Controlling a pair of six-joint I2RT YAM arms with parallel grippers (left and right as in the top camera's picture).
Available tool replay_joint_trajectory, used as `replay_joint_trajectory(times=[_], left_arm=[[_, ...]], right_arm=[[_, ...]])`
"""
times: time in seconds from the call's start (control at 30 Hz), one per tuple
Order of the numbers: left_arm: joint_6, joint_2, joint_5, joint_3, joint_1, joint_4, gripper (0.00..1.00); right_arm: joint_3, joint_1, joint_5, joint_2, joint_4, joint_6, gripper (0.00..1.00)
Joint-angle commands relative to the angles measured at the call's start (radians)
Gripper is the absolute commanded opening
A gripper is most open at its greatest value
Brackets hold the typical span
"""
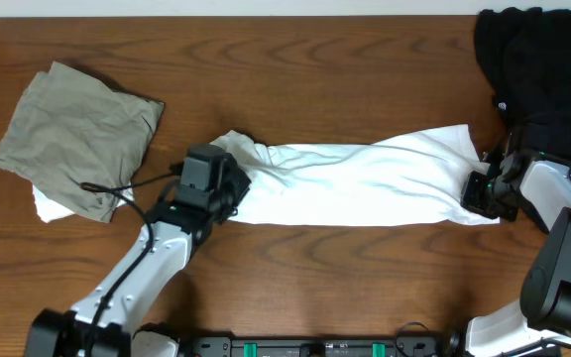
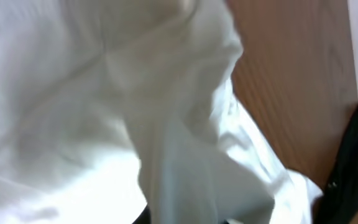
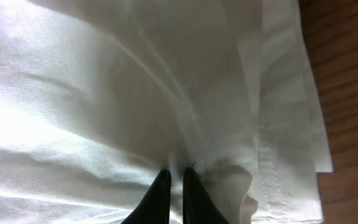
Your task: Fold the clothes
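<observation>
The white T-shirt (image 1: 365,183) lies stretched in a long band across the middle of the wooden table (image 1: 315,89). My left gripper (image 1: 231,185) is at the shirt's bunched left end. In the left wrist view white cloth (image 2: 104,93) covers the fingers, so the grip itself is hidden, but it looks shut on the cloth. My right gripper (image 1: 482,190) is at the shirt's right end. In the right wrist view its dark fingers (image 3: 176,174) are pinched together on a fold of the shirt (image 3: 104,93) near a stitched hem. No print shows.
A folded olive garment (image 1: 77,134) lies at the left with a white piece (image 1: 53,206) under it. A black garment (image 1: 533,59) is heaped at the back right corner and also shows in the left wrist view (image 2: 353,162).
</observation>
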Motion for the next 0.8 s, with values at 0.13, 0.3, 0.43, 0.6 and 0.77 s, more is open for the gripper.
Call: replay_joint_trajectory(times=[0.13, 0.3, 0.43, 0.6, 0.77], left_arm=[[0.152, 0.059, -0.144, 0.006, 0.008, -0.018, 0.14], [0.152, 0.139, -0.159, 0.006, 0.008, -0.018, 0.25], [0.208, 0.162, -0.163, 0.006, 0.009, -0.024, 0.39], [0.283, 0.148, -0.223, 0.006, 0.035, -0.06, 0.4], [0.301, 0.098, -0.244, 0.006, 0.101, -0.063, 0.4]], right_arm=[[-0.01, 0.003, 0.036, 0.006, -0.006, 0.012, 0.08], [-0.01, 0.003, 0.036, 0.006, -0.009, 0.012, 0.08], [-0.01, 0.003, 0.036, 0.006, -0.009, 0.012, 0.08], [-0.01, 0.003, 0.036, 0.006, -0.008, 0.012, 0.08], [-0.01, 0.003, 0.036, 0.006, -0.005, 0.012, 0.08]])
